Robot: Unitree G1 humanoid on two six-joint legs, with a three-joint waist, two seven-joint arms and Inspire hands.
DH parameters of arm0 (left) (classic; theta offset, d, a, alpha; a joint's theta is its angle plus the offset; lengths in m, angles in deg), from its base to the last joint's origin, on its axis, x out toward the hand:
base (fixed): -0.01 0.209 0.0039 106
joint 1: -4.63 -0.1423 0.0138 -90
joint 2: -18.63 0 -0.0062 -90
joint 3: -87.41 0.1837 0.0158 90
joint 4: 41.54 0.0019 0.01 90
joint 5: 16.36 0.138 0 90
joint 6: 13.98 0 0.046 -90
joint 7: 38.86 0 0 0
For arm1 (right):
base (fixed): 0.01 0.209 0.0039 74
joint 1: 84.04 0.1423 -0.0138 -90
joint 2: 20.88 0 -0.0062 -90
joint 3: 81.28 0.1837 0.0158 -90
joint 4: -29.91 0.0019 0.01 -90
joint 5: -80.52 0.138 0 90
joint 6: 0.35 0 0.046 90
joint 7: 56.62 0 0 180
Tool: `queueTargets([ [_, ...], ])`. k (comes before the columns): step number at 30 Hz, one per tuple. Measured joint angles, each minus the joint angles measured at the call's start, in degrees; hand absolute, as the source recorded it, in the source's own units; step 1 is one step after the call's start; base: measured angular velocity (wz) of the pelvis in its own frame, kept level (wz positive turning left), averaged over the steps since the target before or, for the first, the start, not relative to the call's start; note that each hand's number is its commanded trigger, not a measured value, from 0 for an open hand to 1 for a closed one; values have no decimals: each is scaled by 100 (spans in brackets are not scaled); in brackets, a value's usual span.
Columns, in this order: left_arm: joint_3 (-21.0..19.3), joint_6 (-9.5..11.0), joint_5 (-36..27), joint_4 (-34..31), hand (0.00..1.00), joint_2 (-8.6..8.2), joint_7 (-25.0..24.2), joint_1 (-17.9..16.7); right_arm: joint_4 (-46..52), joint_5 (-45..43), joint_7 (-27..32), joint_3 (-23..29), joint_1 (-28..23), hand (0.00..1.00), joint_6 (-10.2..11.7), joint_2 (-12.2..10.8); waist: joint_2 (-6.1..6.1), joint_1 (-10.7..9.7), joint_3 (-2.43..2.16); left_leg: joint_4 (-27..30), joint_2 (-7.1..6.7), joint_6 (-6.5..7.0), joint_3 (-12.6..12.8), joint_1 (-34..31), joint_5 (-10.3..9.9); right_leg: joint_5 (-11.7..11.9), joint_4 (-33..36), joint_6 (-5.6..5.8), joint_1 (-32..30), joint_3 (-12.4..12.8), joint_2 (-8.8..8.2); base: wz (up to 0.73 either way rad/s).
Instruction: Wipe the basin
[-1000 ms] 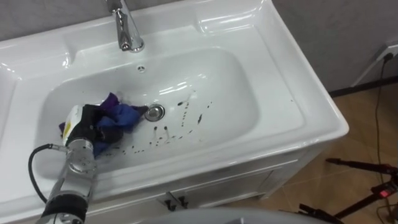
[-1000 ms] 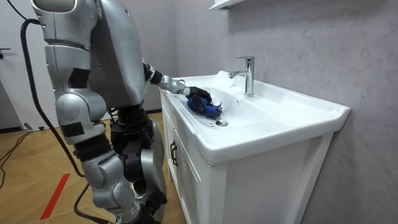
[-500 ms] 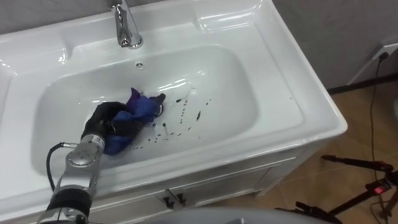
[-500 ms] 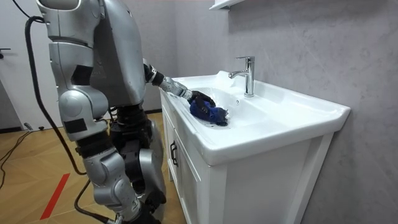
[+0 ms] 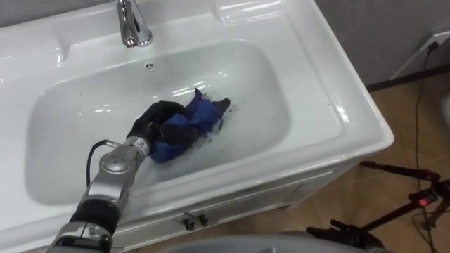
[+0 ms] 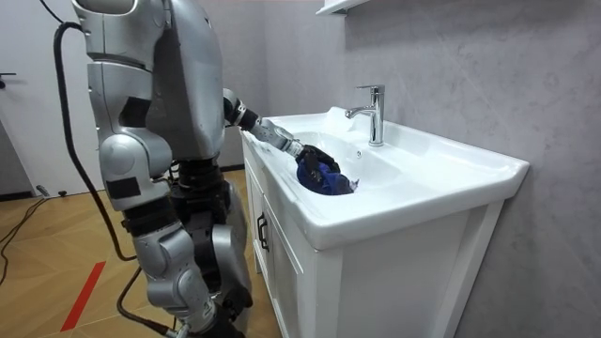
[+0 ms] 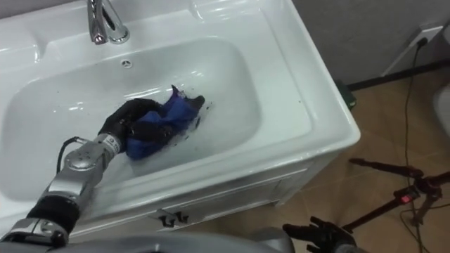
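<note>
A white basin (image 5: 261,83) is set in a vanity top, with a chrome faucet (image 5: 131,25) at its back edge. My left hand (image 5: 156,119) reaches in from the lower left, its dark fingers curled on a crumpled blue cloth (image 5: 194,124). The cloth is pressed on the basin floor near the middle and hides the drain. A few dark specks show beside the cloth. In the room view I stand at the vanity's side, left hand (image 6: 314,155) on the cloth (image 6: 326,177) in the basin, near the faucet (image 6: 374,113).
White cabinet doors with small handles (image 5: 187,222) sit below the basin. A dark tripod (image 5: 404,209) stands on the wooden floor at the right. A cable runs from a wall socket (image 5: 441,38) at the upper right.
My left hand has dragged the cloth to the right across the basin floor, over the drain and the dark spots. The eye view has shifted as well.
</note>
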Motion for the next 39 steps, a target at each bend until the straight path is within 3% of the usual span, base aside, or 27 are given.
queueTargets([
  [2, 25, -198, 7, -134, 100, -82, -89, 117, -12, 11, 48, -48, 43, 0, -5, -7, 20, -53, 4, 20, 41, 0, 133, -46, 0, 14, -4, -23, -81, 62, 29, -16],
  [4, 146, -297, -1, -240, 100, -110, -89, 169, -10, 196, 120, -70, 79, 0, -13, -25, 50, -163, 3, 50, 54, 0, 255, -104, 0, 14, -8, -24, -123, 60, 24, 0],
  [8, 214, -479, 2, -310, 100, -111, -121, 271, -11, 538, 216, -208, 25, 0, -22, -15, 93, -190, 1, 54, 62, 0, 423, -101, 0, 14, -1, -24, -183, 209, 25, -11],
  [15, 216, -476, -6, 153, 100, -125, -144, 576, -53, 751, 259, -262, -57, 0, -28, 20, 140, -289, 8, 57, 82, 0, 666, -103, 0, 17, 113, -21, -241, 237, 10, 1],
  [17, 215, -521, -5, 267, 100, -127, -103, 683, -87, 746, 257, -248, -57, 0, -78, 38, 138, -327, 8, 57, 116, 0, 902, -98, 0, 18, 184, -22, -300, 264, 3, -6],
  [20, 171, -548, -3, 419, 100, -124, -28, 777, -90, 735, 257, -236, -56, 0, -147, 88, 135, -337, 9, 77, 121, 20, 1033, -94, 12, 14, 298, -31, -421, 385, -16, -18],
  [22, 171, -551, 15, 467, 100, -122, 48, 802, -107, 659, 277, -246, -56, 0, -168, 114, 127, -417, 9, 92, 108, 24, 1037, -100, 14, -4, 316, -35, -437, 390, -38, -5],
  [28, 174, -556, 88, 472, 100, -119, 188, 823, -410, -448, 437, -515, -132, 0, -585, 204, 116, -475, 13, 84, 36, 69, 1045, -100, 41, -62, 509, -10, -577, 513, -102, -6],
  [32, 202, -547, 664, 317, 100, -126, 238, 828, -480, -1092, 349, -749, -266, 0, -836, 163, 107, -502, 19, 89, 40, 69, 1042, -112, 42, -73, 516, -7, -579, 502, -105, 1],
  [39, 234, -533, 1369, 278, 100, -151, 275, 814, -384, -1663, 186, -732, -219, 0, -1022, 96, 105, -502, 23, 185, 58, 69, 1027, -120, 42, -167, 624, -30, -561, 461, -133, 4],
])
